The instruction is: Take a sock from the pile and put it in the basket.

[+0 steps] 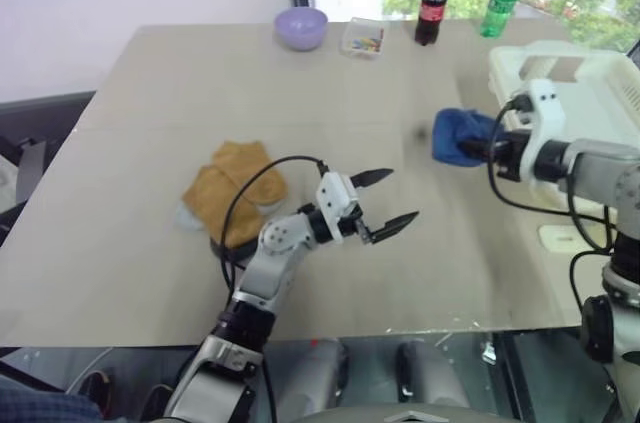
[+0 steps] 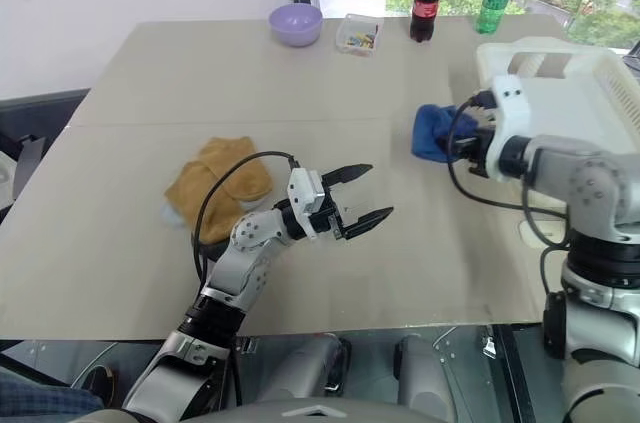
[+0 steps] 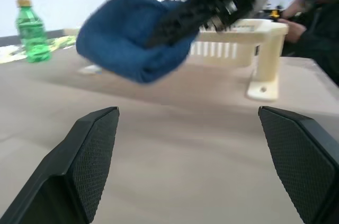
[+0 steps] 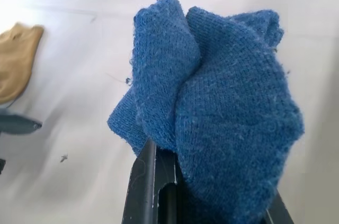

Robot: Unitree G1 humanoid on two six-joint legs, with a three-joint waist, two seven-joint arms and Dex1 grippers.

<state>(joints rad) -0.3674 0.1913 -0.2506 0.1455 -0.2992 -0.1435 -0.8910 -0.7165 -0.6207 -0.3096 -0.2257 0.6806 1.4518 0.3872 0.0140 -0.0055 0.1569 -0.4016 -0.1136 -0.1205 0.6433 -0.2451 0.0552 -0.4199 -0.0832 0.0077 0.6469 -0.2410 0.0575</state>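
Observation:
My right gripper (image 1: 468, 149) is shut on a royal-blue sock (image 1: 455, 135) and holds it in the air above the table, just left of the cream-white basket (image 1: 590, 78). The sock bunches over the black fingers (image 4: 153, 192) in the right wrist view. The pile (image 1: 232, 186) of mustard-tan socks lies on the table at the left. To the right of the pile my left gripper (image 1: 388, 201) stands open and holds nothing, a little above the table, pointing right toward the blue sock (image 3: 135, 41).
At the table's far edge stand a lilac bowl (image 1: 301, 27), a small clear box (image 1: 362, 38), a cola bottle (image 1: 431, 8) and a green bottle (image 1: 501, 1). A black cable (image 1: 250, 193) loops over the pile. The basket's foot (image 3: 263, 89) rests on the table.

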